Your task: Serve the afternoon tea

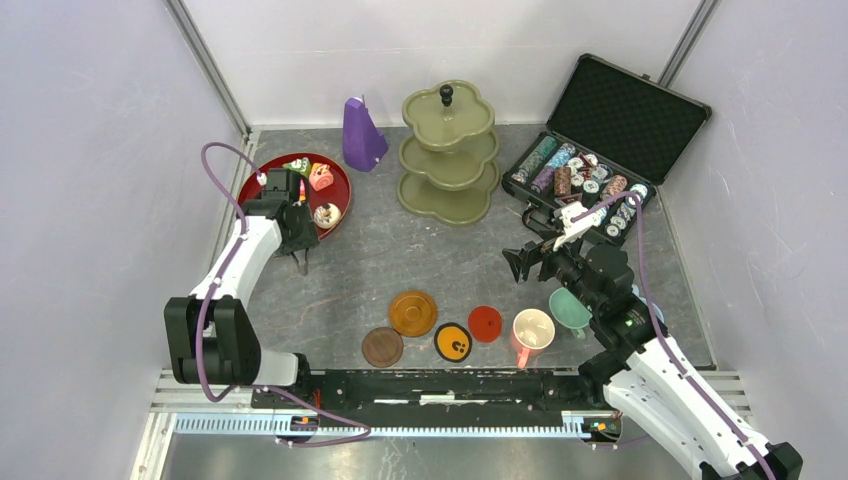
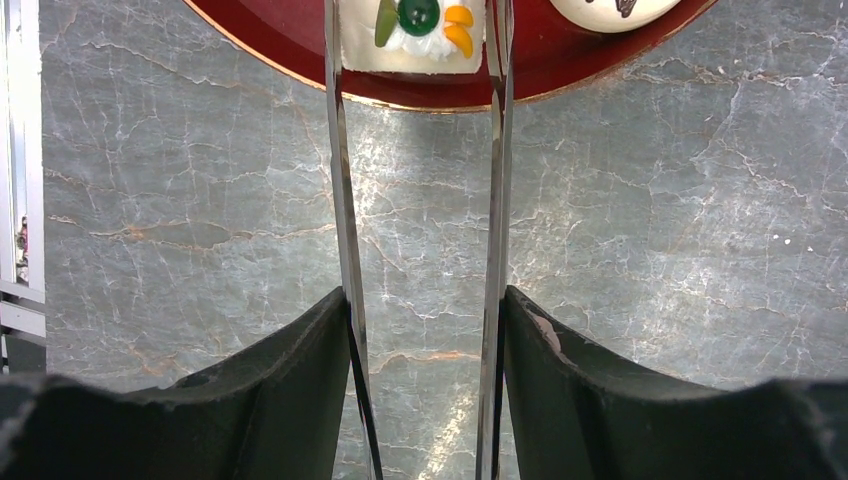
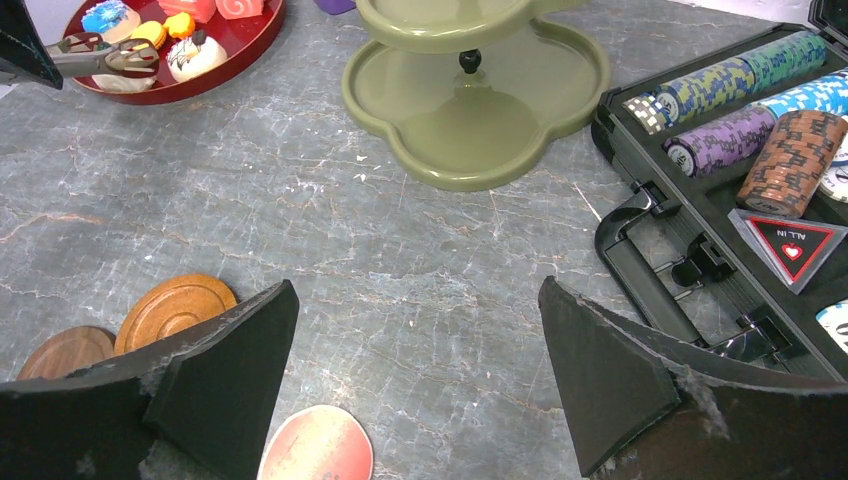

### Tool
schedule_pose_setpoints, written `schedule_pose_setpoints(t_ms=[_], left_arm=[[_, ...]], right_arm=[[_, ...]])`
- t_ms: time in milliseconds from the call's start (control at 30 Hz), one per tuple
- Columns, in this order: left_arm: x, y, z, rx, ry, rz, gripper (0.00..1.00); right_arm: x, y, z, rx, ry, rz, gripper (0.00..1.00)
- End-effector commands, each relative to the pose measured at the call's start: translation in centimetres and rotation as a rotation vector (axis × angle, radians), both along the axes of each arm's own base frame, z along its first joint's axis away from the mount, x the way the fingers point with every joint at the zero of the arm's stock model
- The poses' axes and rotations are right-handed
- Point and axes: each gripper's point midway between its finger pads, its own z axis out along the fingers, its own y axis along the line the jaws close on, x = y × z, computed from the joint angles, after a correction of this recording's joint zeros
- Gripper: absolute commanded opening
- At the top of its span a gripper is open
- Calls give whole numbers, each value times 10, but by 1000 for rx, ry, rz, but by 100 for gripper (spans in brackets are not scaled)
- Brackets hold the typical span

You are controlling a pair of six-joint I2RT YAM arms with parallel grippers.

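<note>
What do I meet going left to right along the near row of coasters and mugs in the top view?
dark brown coaster → amber coaster → black coaster with orange mark → red coaster → pink mug → teal mug, partly under the right arm.

Cakes (image 1: 321, 177) on red tray (image 1: 342, 196) back-L, green 3-tier stand (image 1: 449, 150) upright ctr-back, pink mug (image 1: 532, 328), teal mug (image 1: 567, 307), coasters (image 1: 412, 312) front.

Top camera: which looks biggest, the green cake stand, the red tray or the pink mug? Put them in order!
1. Green cake stand, though only just: it stands tall, nearer the camera, so it may not truly beat the tray.
2. Red tray.
3. Pink mug, clearly the smallest.
</note>
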Motion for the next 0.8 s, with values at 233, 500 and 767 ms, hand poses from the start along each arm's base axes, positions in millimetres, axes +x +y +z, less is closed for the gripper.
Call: schedule_pose_setpoints(t_ms=[233,500,767], left_arm=[[8,4,14,27,-63,-44,51],[4,6,36,37,-114,-33,45],[13,-33,89,-163,-305,-101,44]], right_arm=[[0,1,12,27,-38,5,98],[-1,1,14,35,-38,6,98],[0,1,17,30,-41,2,98]])
